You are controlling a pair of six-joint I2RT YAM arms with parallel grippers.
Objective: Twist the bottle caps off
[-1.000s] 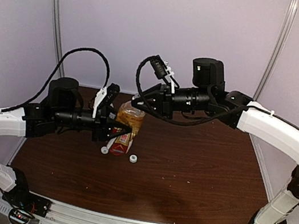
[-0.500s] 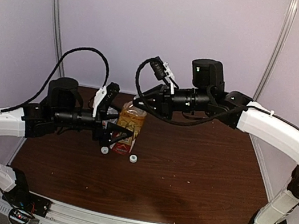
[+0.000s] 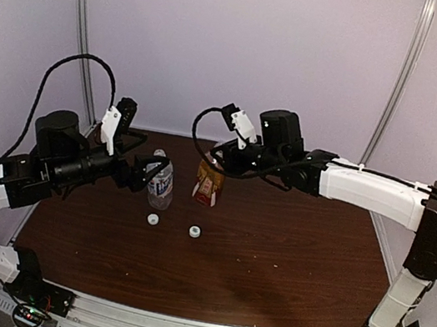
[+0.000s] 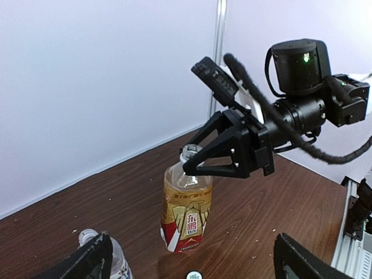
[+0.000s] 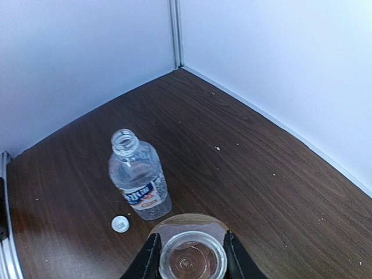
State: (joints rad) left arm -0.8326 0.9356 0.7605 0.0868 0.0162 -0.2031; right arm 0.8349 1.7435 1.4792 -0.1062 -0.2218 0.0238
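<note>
Already uncapped, amber bottle (image 3: pixel 209 185), clear bottle (image 3: pixel 160 185), two white caps (image 3: pixel 153 220) lying nearby

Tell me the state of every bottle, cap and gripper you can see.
Clear plastic bottle with white-blue label: upright, uncapped, standing free.
Amber plastic bottle with red-yellow label: upright, uncapped, held by its neck.
Small round white plastic caps: both off, lying on the brown table.
Left gripper: open, empty.
Right gripper: shut on the amber bottle's neck.
</note>
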